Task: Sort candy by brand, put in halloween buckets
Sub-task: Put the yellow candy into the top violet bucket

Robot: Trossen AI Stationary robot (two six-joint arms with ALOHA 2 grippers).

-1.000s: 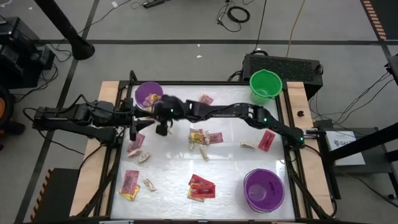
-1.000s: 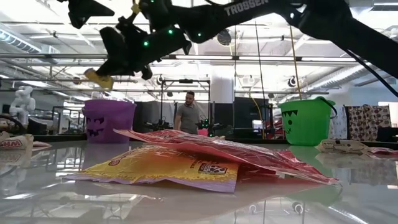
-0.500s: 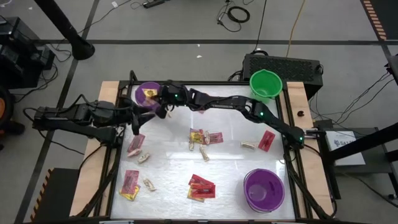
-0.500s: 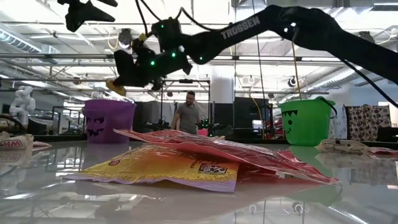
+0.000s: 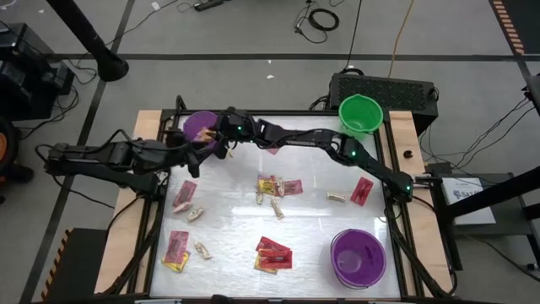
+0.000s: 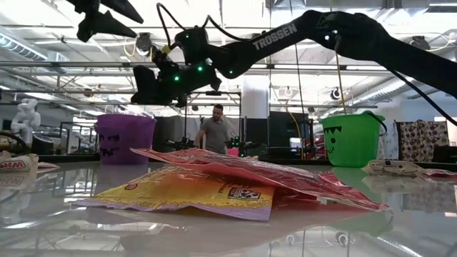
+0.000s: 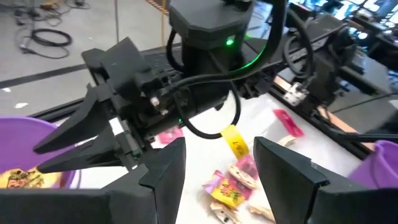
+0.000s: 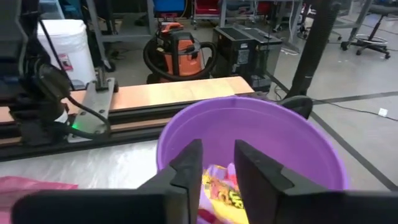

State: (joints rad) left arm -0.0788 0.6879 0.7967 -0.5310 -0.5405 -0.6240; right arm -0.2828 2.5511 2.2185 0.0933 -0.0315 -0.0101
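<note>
A: Right claw (image 8: 211, 165) above the round purple plastic bucket (image 8: 311, 149), fingers parted, empty; yellow candy packet (image 8: 217, 186) lies inside.

B: Retract straight upward (left claw (image 7: 214, 165) open, beside).

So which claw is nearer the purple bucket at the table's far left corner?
Right. The right claw hangs over the rim of the purple bucket, with yellow candy inside it. The left claw waits just beside it, toward the table's middle.

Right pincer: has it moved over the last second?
Yes. In the high view the right pincer has gone from the table just on the near side of the far-left purple bucket to that bucket's right rim. The yellow candy now lies inside.
</note>
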